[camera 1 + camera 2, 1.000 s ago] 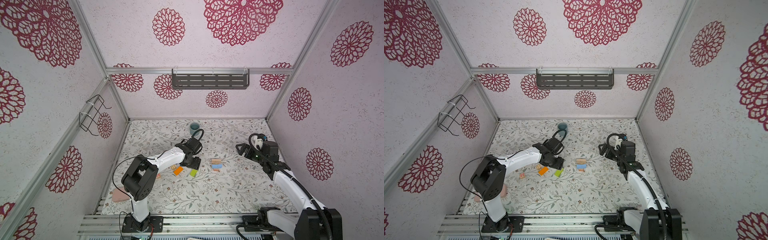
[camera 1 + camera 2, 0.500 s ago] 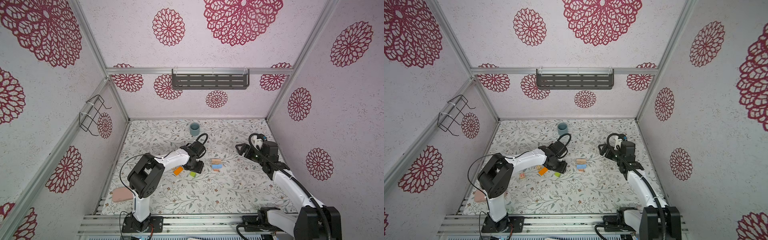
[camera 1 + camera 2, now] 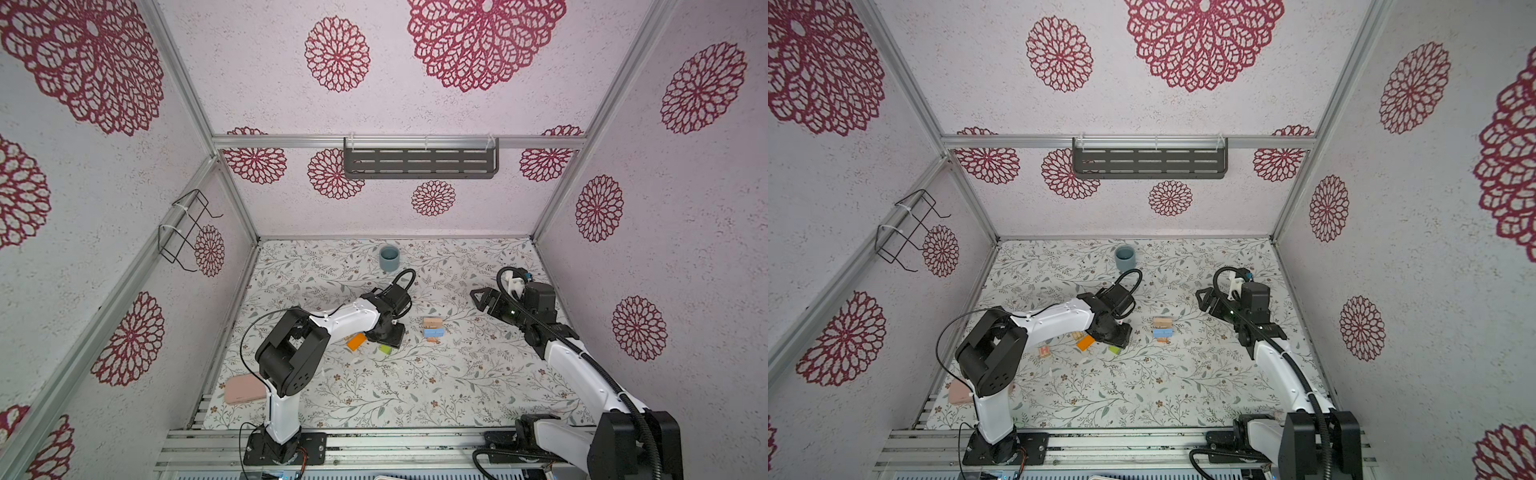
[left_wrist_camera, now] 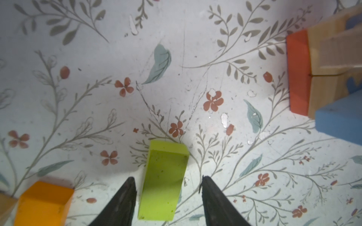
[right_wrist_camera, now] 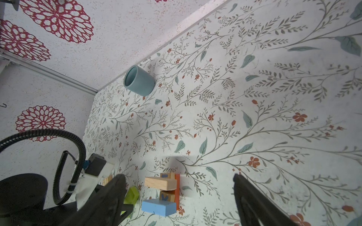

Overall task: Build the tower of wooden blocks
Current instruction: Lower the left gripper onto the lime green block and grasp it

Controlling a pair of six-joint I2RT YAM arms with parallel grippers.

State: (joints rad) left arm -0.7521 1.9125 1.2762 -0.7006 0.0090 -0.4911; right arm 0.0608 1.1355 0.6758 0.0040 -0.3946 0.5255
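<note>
A green block [image 4: 163, 182] lies flat on the floral mat between the fingers of my left gripper [image 4: 167, 183]. The gripper is open: one finger is almost at the block's side and the other stands clear of it. In both top views that gripper [image 3: 390, 334] is low over the green block [image 3: 385, 350], beside an orange block [image 3: 356, 342]. The tower [image 3: 433, 330] is a tan block [image 5: 159, 183] and a blue block [image 5: 158, 207] resting on letter cubes [image 5: 166, 196], with a red-orange block [image 5: 177, 187] alongside them. My right gripper [image 3: 482, 297] hangs open above the mat, right of the tower.
A grey-blue cup [image 3: 389, 257] stands near the back wall. A pink case [image 3: 245, 390] lies at the front left by the left arm's base. A letter cube [image 3: 1044, 352] and a tan block [image 3: 1076, 335] lie partly under the left arm.
My left gripper has come down over the green block and its jaws have narrowed around it. The right gripper's jaws have closed a little; that arm has hardly moved.
</note>
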